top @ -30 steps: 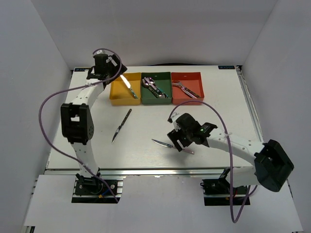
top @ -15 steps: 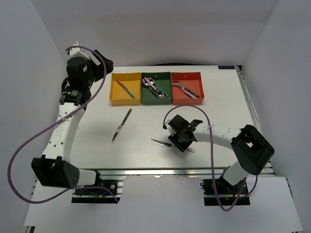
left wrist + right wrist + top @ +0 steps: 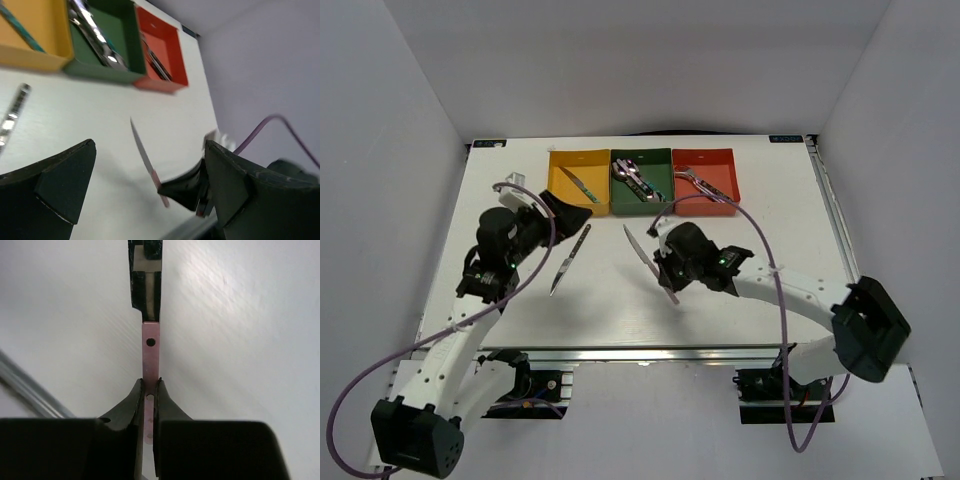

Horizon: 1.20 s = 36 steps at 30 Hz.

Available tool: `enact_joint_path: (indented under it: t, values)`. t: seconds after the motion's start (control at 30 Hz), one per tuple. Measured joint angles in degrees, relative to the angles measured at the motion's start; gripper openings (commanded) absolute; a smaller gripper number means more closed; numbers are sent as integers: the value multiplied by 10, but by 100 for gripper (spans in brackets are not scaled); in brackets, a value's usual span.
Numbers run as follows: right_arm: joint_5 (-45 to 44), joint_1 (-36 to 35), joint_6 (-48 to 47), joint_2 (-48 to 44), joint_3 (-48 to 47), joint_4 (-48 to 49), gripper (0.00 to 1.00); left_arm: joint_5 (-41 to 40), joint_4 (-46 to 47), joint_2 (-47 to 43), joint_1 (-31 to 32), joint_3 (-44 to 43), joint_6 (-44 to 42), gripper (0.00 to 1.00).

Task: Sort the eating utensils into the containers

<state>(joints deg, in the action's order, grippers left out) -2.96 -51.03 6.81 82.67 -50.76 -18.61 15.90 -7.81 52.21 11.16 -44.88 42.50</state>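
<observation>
We have the right gripper [image 3: 663,268] closed tight on the pink-handled knife [image 3: 150,347]: its handle sits pinched between both fingers, at centre of the top view, below the green bin [image 3: 642,209]. The left gripper [image 3: 570,210] gapes, empty.
</observation>
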Motion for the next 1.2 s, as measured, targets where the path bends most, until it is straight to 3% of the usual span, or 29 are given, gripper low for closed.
enact_joint_path:
  t: [0.13, 0.23, 0.37, 0.4, 0.43, 0.6, 0.67, 0.7, 0.73, 0.77, 0.8, 0.83, 0.87, 1.03, 1.2]
  values:
    - [51, -4, 77, -61, 3, 109, 0, 6, 35, -29, 71, 50, 29, 98]
    - [77, -19, 118, -66, -2, 153, 0, 6, 60, -15, 104, 61, 37, 92]
    - [85, -45, 145, -63, -7, 159, 0, -1, 73, 3, 112, 70, 41, 73]
    - [85, -52, 149, -63, -11, 155, 0, -3, 75, 7, 112, 71, 40, 57]
    - [85, -57, 152, -63, -16, 153, 0, -4, 77, 12, 112, 72, 41, 53]
    - [80, -76, 156, -63, -37, 152, 0, -8, 83, 45, 112, 73, 36, 47]
    - [76, -80, 156, -63, -41, 146, 0, -8, 90, 59, 112, 77, 37, 28]
    - [75, -81, 156, -63, -42, 141, 0, -8, 92, 64, 113, 80, 38, 7]
    - [74, -81, 155, -63, -43, 138, 0, -8, 93, 68, 113, 80, 43, 0]
    - [72, -82, 155, -59, -43, 136, 0, -2, 103, 71, 113, 78, 57, 0]
    - [70, -83, 155, -54, -43, 136, 14, 1, 108, 73, 118, 74, 60, 0]
    - [65, -84, 155, -52, -43, 136, 38, 0, 106, 75, 123, 70, 55, 0]
    - [60, -85, 158, -52, -43, 136, 87, -6, 100, 78, 123, 66, 53, 0]
    - [-5, -83, 155, -104, -25, 135, 89, -88, 31, 122, 106, 24, 17, 0]
    - [-69, -64, 153, -198, 4, 111, 89, -148, -9, 248, 36, -121, -2, 0]
